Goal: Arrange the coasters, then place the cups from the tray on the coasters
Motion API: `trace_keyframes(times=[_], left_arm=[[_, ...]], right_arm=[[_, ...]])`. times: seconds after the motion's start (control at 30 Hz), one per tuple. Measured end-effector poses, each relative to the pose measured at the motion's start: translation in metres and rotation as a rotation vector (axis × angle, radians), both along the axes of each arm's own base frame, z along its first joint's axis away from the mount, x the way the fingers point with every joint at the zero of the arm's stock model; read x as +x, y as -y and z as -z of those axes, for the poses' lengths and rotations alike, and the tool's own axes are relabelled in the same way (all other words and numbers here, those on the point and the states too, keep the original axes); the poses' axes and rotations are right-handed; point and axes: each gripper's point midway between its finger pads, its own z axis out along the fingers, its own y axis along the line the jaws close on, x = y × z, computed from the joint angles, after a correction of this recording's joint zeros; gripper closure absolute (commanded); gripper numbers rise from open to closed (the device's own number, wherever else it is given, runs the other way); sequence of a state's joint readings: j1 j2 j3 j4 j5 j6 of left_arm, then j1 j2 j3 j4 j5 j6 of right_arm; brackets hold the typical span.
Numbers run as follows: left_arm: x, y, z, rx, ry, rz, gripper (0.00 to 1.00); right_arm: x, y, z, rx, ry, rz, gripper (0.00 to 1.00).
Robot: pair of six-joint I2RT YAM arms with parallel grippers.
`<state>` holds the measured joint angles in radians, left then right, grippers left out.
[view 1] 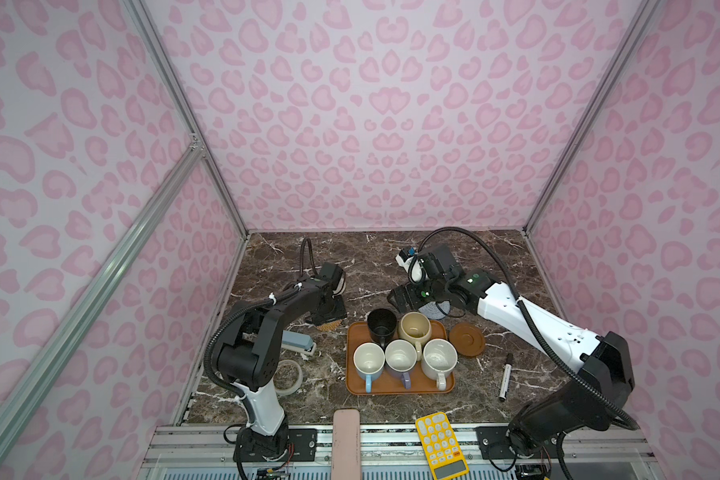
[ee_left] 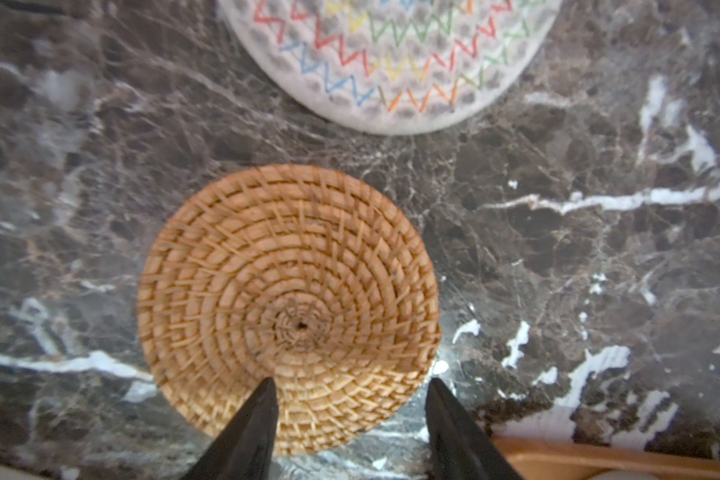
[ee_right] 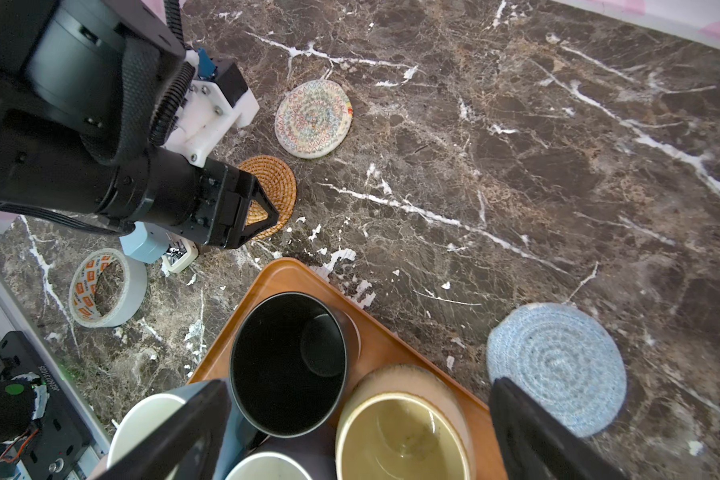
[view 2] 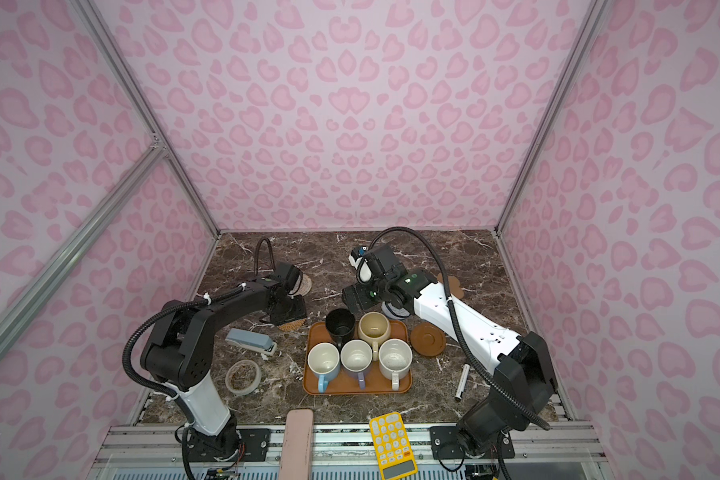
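Note:
My left gripper [ee_left: 350,386] hangs open low over the tan rattan coaster [ee_left: 287,299]; one finger is above its rim and the other is just off it. The white woven coaster [ee_left: 391,62] lies beyond. In both top views the orange-brown tray [view 1: 352,386] holds the black cup [view 1: 381,322], cream-yellow cup [view 1: 414,326], light blue cup [view 1: 368,361], lavender cup [view 1: 400,357] and speckled cup [view 1: 439,359]. My right gripper [ee_right: 358,399] is wide open above the black and cream-yellow cups, holding nothing. The light blue coaster [ee_right: 558,365], brown saucer coaster [view 1: 467,339] and paw-shaped coaster [view 2: 454,284] lie right of the tray.
A tape ring [view 1: 288,376] and a stapler [view 1: 298,345] lie left of the tray by the left arm. A marker [view 1: 506,376] lies to its right. A yellow calculator [view 1: 441,444] and a pink bar [view 1: 346,444] rest at the front edge.

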<state>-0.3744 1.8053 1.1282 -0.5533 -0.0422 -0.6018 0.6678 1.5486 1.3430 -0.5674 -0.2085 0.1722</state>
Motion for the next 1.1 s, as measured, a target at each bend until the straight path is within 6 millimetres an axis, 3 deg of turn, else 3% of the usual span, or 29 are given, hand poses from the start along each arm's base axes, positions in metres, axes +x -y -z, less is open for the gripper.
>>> trace_keyframes(times=[0.3,0.5,0.77,1.1], left_arm=[[0.002,0.012,0.005,0.066,0.03,0.018,0.45],[0.012,0.042,0.002,0.036,0.051,0.055,0.45],[0.024,0.061,0.003,0.0,0.068,0.046,0.45],[0.049,0.101,-0.003,-0.118,0.105,0.065,0.46]], right_arm=[[0.004,0.003,0.0,-0.007,0.003,0.006,0.01],[-0.004,0.016,0.009,-0.003,-0.002,0.023,0.02],[0.009,0.041,0.016,0.025,-0.026,0.091,0.04],[0.012,0.049,0.02,0.039,-0.037,0.114,0.04]])
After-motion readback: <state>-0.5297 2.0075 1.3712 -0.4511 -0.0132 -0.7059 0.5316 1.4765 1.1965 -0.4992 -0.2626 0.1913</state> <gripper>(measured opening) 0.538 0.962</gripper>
